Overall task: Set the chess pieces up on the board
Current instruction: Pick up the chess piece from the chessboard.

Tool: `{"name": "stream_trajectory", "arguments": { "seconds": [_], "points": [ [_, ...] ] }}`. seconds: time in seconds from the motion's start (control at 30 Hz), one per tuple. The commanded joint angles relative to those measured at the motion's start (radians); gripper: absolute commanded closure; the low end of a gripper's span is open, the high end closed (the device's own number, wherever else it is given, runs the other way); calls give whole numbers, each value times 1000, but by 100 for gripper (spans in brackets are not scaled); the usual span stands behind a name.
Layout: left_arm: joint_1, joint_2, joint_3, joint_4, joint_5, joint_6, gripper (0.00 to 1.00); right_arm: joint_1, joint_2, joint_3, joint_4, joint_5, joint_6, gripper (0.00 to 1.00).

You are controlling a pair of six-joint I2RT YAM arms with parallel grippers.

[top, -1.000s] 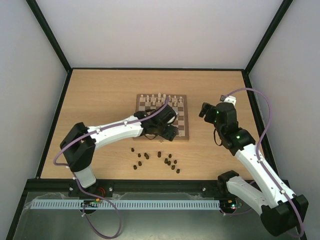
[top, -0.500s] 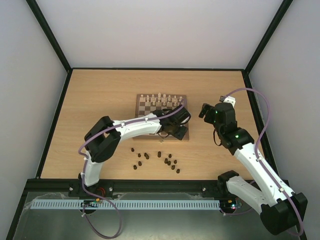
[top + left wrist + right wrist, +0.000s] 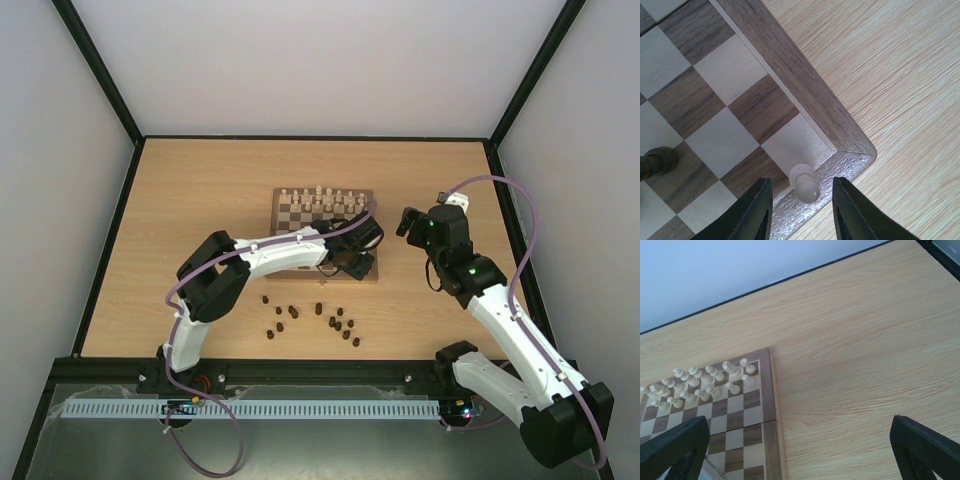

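Straddling a pale rounded pawn (image 3: 805,186) at the near right corner of the board (image 3: 805,95), the left gripper (image 3: 801,181) stands parted, touching neither side of it. The right gripper (image 3: 797,420) gapes wide and empty, right of the board. Dark turned pieces (image 3: 320,320) lie scattered on the grained tabletop (image 3: 200,200), near side. Cream pieces (image 3: 320,198) line the far rows.

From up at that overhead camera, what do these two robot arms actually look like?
Both are slim white tubes linked by chunky black joints. A lilac cable loops loosely along the right arm, and another runs along the left arm. Small green lights glow on the right one. Each arm ends in two flat black fingers.
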Motion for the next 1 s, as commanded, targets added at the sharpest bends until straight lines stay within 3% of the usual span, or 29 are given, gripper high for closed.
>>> {"name": "stream_trajectory", "arguments": {
  "seconds": [0.0,0.73,0.8,0.97],
  "points": [
    [-3,16,8,-24,10,0,65,-5,5,-12,-4,-1,5,0],
    [-1,67,43,-15,25,-2,83,-5,6,-13,-2,-17,0,0],
    [-2,68,47,-20,23,-3,83,-5,7,-14,-1,-17,0,0],
    [-1,55,48,-24,15,-8,68,-5,8,-14,-1,-23,-1,0]
  ]
}}
